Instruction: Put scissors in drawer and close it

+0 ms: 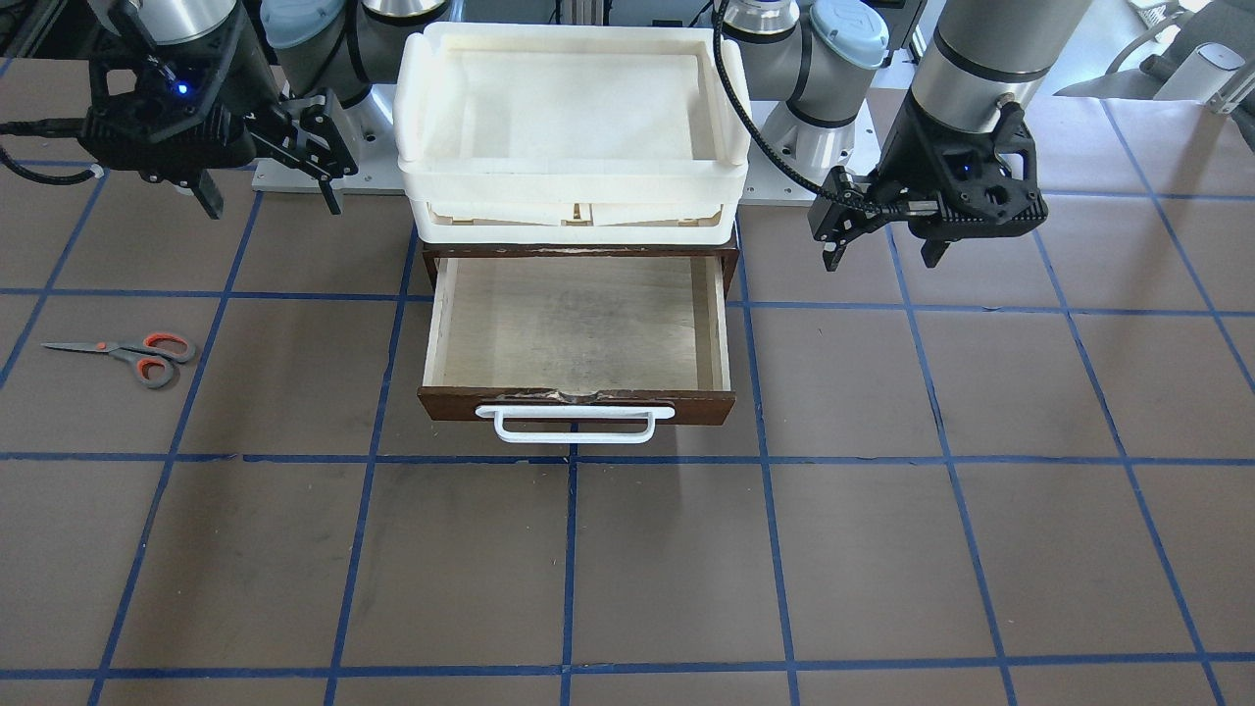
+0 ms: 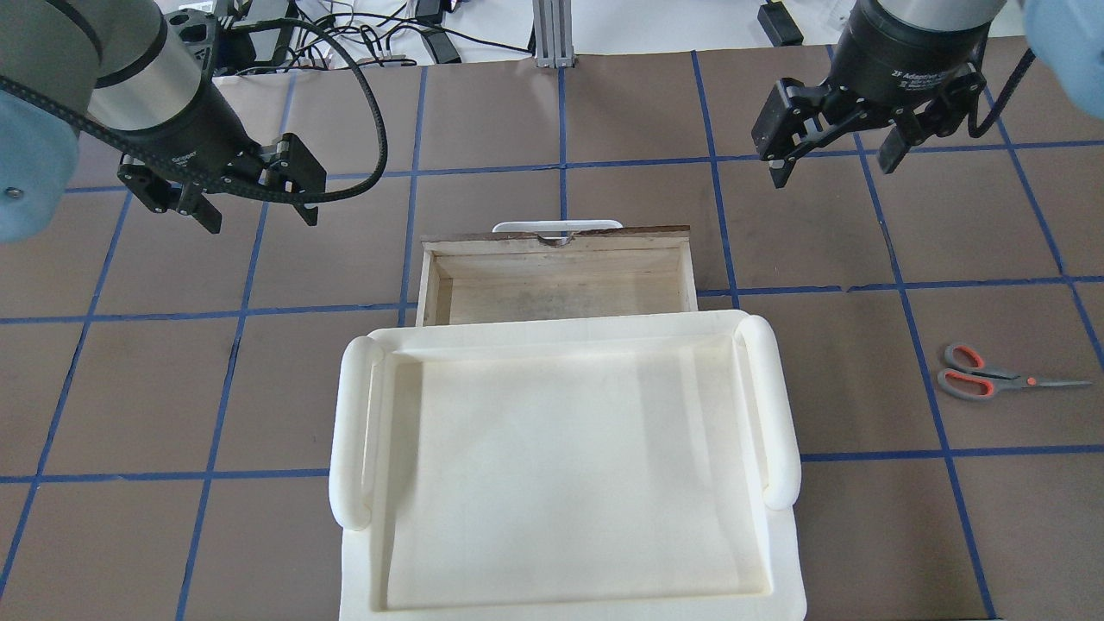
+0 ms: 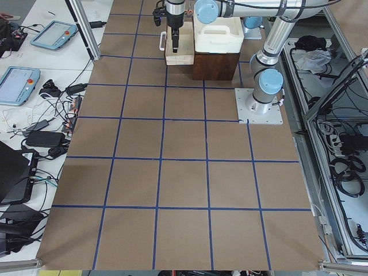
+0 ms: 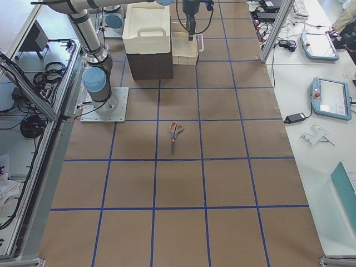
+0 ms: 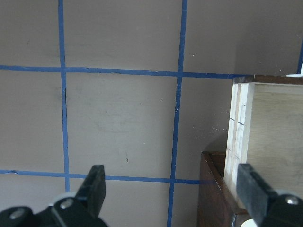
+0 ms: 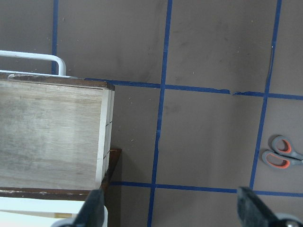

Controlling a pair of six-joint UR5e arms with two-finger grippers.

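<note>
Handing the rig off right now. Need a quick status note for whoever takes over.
Left gripper: open, empty, raised over the table off the drawer's left side.
Right gripper: open, empty, raised off the drawer's right side.
Scissors: flat on the table on the robot's right, blades shut, well apart from the drawer.
Drawer: pulled open, nothing in it.
Done: the drawer stands open, nothing else.
Left: pick up the scissors (the right gripper looks better placed), put them in the drawer, push it shut.
</note>
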